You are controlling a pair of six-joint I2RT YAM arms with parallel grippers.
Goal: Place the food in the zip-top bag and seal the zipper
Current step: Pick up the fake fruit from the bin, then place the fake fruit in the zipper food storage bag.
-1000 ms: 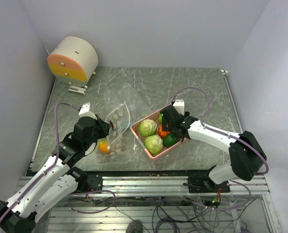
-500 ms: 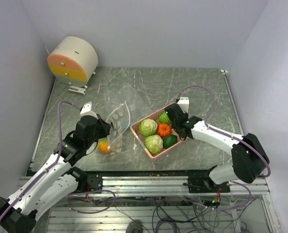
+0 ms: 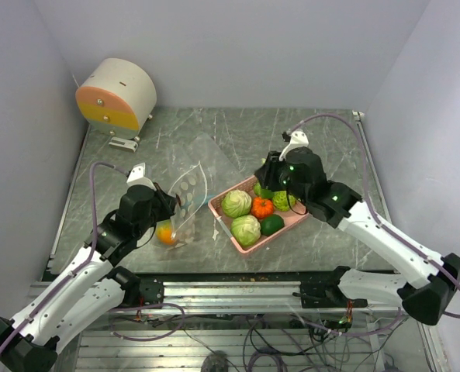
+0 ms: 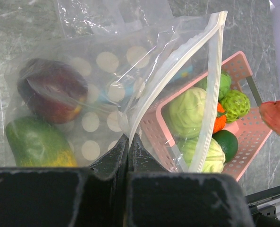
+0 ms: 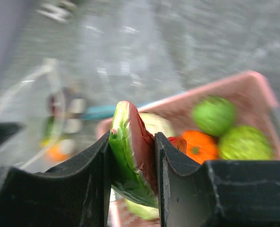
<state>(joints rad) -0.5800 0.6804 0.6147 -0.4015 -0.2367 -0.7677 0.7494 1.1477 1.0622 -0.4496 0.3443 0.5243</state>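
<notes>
The clear zip-top bag (image 3: 192, 188) stands open on the table, left of the pink tray (image 3: 295, 221). My left gripper (image 3: 166, 208) is shut on the bag's mouth edge (image 4: 129, 138), with the pale zipper strip (image 4: 210, 85) arching above it. Inside the bag lie a dark red piece (image 4: 52, 94) and a green-yellow piece (image 4: 36, 144). My right gripper (image 3: 267, 180) hovers over the tray's far end, shut on a red and green watermelon-like slice (image 5: 132, 151). The tray holds two pale cabbage balls (image 3: 236, 204), an orange piece (image 3: 262, 207), a dark green piece (image 3: 272, 225) and a bumpy green piece (image 3: 284, 201).
A round cream and orange-yellow drum (image 3: 117, 94) stands at the back left corner. Grey walls close in both sides. A metal rail (image 3: 237, 294) runs along the near table edge.
My right arm has risen from the tray with the slice in its jaws and now sits higher over the tray's far end. My left arm and the bag have stayed put.
</notes>
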